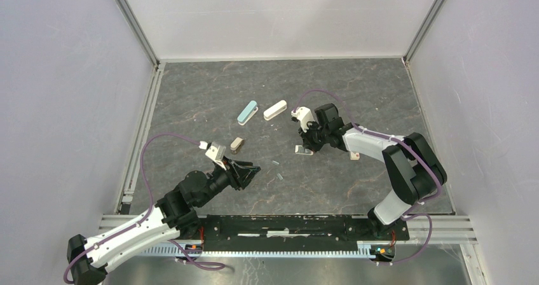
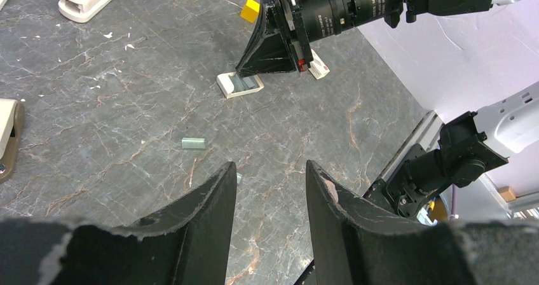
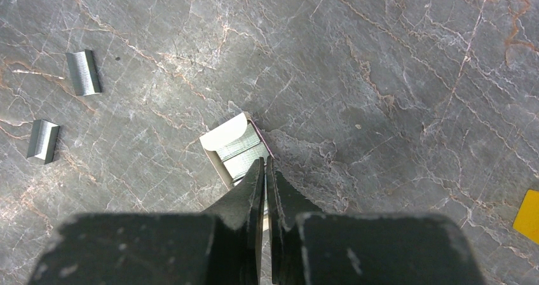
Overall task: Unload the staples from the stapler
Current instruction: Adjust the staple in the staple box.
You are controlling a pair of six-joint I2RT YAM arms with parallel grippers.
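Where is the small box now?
In the top view, the small box lies just right of centre on the table, at the tips of the right hand.

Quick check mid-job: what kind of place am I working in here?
Most likely a lab robot test cell, not an office: plain white panels in aluminium framing box in a dark stone-patterned tabletop, and the left arm and right arm are bolted to a base rail.
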